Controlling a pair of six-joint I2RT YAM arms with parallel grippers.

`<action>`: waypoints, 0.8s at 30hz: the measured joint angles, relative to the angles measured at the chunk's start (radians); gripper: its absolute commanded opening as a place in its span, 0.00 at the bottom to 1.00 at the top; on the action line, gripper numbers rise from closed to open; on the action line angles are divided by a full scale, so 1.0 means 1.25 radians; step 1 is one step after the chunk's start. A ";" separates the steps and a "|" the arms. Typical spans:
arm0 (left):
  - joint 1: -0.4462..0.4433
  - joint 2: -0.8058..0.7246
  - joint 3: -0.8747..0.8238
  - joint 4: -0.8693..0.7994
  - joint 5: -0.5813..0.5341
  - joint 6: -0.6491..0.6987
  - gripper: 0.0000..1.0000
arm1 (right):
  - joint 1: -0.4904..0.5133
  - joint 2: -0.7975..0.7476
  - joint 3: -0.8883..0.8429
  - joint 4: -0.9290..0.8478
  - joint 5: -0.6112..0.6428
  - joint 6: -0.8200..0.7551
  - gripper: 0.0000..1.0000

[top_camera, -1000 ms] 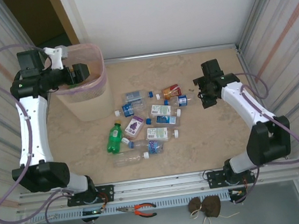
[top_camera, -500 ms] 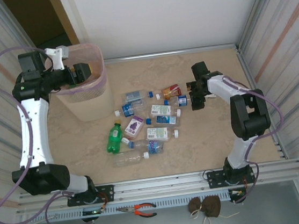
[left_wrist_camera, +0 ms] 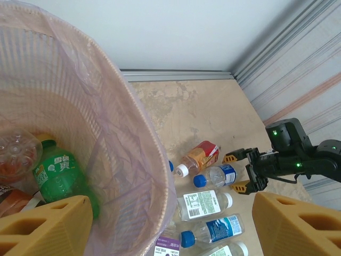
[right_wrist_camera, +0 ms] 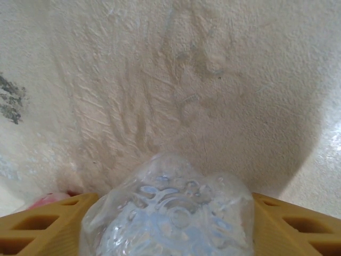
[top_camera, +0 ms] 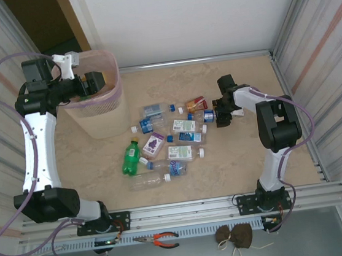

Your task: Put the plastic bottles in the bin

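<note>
A clear plastic bottle (right_wrist_camera: 170, 213) is lying on the worktop (top_camera: 236, 157), between the right pincer's closing fingers; the left pincer (top_camera: 94, 81) is hanging spread apart, empty, over the bin (top_camera: 105, 120).

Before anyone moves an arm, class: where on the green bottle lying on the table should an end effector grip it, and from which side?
Grip the green bottle across its mid-body, coming from above. It lies flat, green cap pointing away, so the round belly probably offers the fullest hold.
</note>
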 measured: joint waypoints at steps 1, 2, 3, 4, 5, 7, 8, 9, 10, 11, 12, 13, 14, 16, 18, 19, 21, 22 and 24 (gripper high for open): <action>0.000 0.000 0.000 0.000 0.000 0.000 0.79 | 0.000 0.000 0.000 0.002 0.000 0.000 0.62; 0.000 0.000 0.000 0.000 0.000 0.000 0.79 | 0.000 0.000 0.000 0.005 0.000 0.000 0.61; 0.000 0.000 0.000 0.000 0.000 0.000 0.79 | -0.001 0.000 0.000 0.007 0.000 0.001 0.59; 0.000 0.000 0.000 0.000 0.000 0.000 0.79 | -0.001 0.000 0.000 0.009 0.000 0.001 0.58; 0.000 0.000 0.000 0.000 0.000 0.000 0.79 | -0.001 0.000 0.000 0.010 0.000 0.001 0.57; 0.000 0.000 0.000 0.000 0.000 -0.002 0.79 | -0.001 0.000 -0.002 0.012 0.000 0.001 0.56; 0.000 0.000 0.000 0.000 0.000 -0.002 0.78 | -0.001 -0.001 -0.003 0.012 0.000 0.001 0.55; 0.000 0.000 0.000 0.000 0.000 -0.002 0.79 | -0.001 -0.002 -0.003 0.012 0.000 0.001 0.55; 0.000 0.000 0.000 0.000 0.000 -0.003 0.79 | -0.001 -0.004 -0.005 0.012 0.000 0.001 0.55; 0.000 0.000 0.000 0.000 0.000 -0.003 0.78 | -0.001 -0.009 -0.009 0.012 0.001 0.001 0.55; 0.000 0.000 0.000 0.000 0.000 -0.003 0.79 | -0.001 -0.014 -0.012 0.011 0.001 0.001 0.54; 0.000 0.000 0.000 0.000 0.000 -0.003 0.79 | -0.001 -0.024 -0.016 0.010 0.001 0.001 0.54; 0.000 0.000 0.000 0.000 0.000 -0.004 0.78 | -0.001 -0.036 -0.021 0.009 0.001 0.001 0.54; -0.004 -0.001 0.000 0.000 0.000 -0.006 0.79 | -0.001 -0.063 -0.029 0.008 0.001 0.001 0.54; -0.007 -0.002 0.000 0.000 0.000 -0.009 0.79 | -0.001 -0.096 -0.038 0.005 0.004 0.000 0.53; -0.011 -0.003 0.000 0.000 0.000 -0.009 0.79 | -0.001 -0.118 -0.042 0.001 0.004 0.000 0.53; -0.018 -0.006 0.000 0.002 0.000 -0.010 0.79 | -0.001 -0.156 -0.042 -0.009 0.009 -0.007 0.51; -0.023 -0.008 0.000 0.005 0.001 -0.013 0.79 | -0.001 -0.175 -0.042 -0.011 0.013 -0.019 0.51; -0.033 -0.012 0.000 0.014 0.004 -0.016 0.79 | -0.001 -0.209 -0.042 -0.014 0.024 -0.049 0.50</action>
